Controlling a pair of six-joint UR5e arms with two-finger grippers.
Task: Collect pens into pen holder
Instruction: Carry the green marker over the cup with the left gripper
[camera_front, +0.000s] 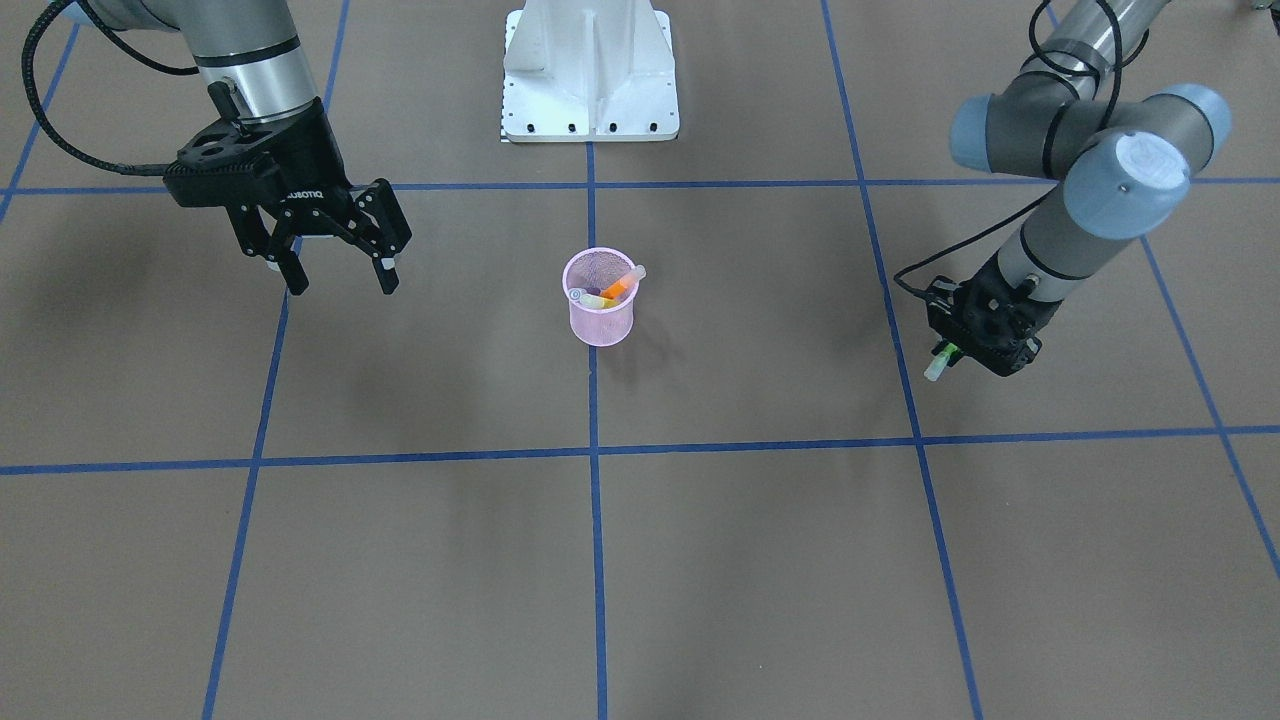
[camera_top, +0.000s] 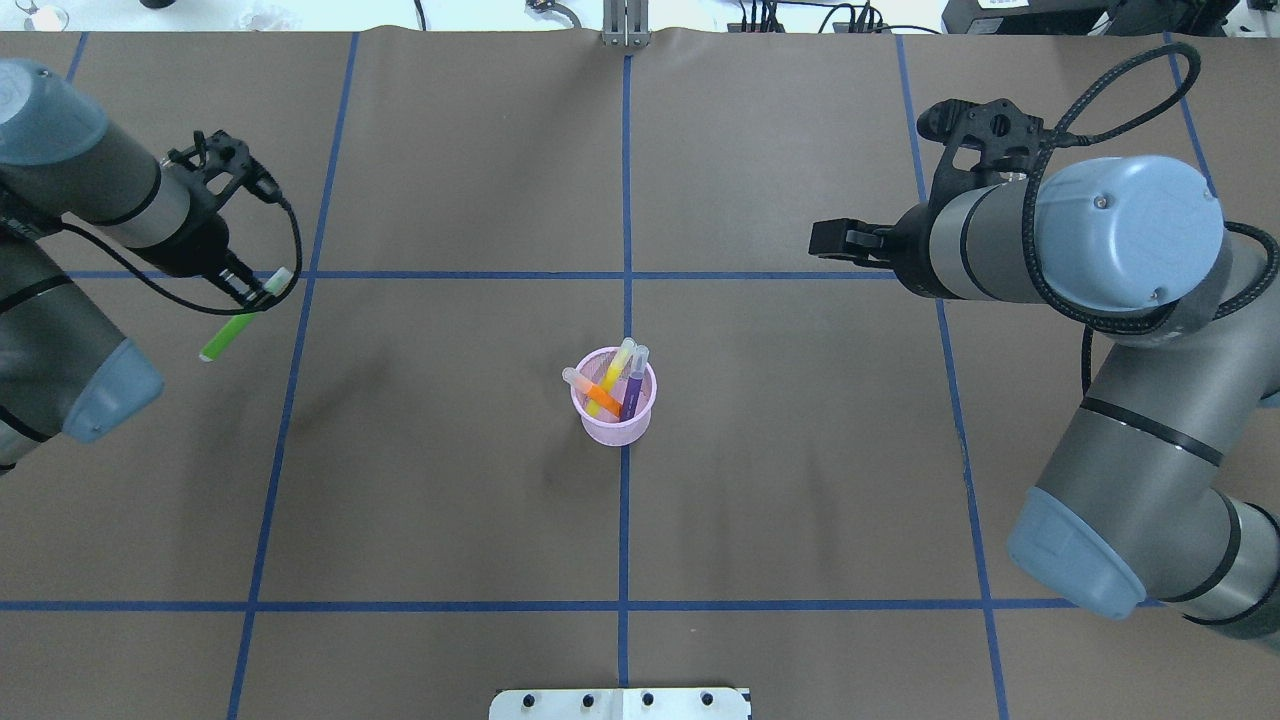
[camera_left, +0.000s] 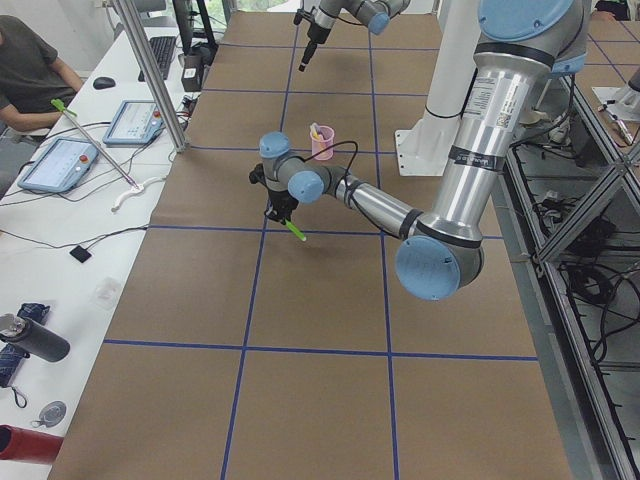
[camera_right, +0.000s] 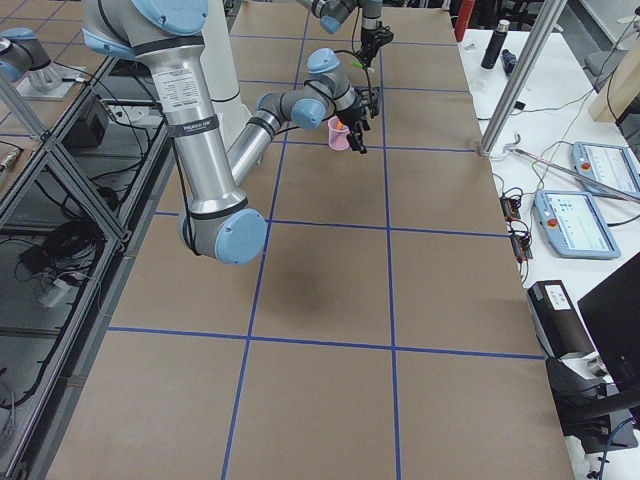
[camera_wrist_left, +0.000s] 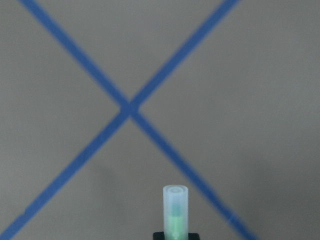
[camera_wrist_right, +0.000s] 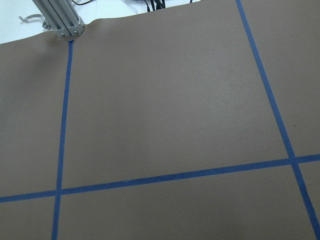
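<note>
Clamps the left gripper (camera_top: 256, 297) tight on the green pen (camera_top: 228, 338), right up near its pale cap end, and holds it tilted over the tabletop (camera_top: 450, 520), well off on the robot's left side, far from the pen holder (camera_top: 612, 422). Looks along that cap from the left wrist view, with a crossing of blue tape lines (camera_wrist_left: 127, 107) beyond it. Cannot tell whether the pen's lower end touches the surface. Over on the other side, hangs the right gripper (camera_front: 342, 285) in the air, jaws spread wide, gripping nothing, also well apart from the holder. And in the middle, finds the pink mesh holder upright on the centre line, with an orange pen (camera_top: 600, 398), a yellow pen (camera_top: 614, 368) and a purple pen (camera_top: 634, 386) already inside, leaning on the rim, pale ends poking above it.
</note>
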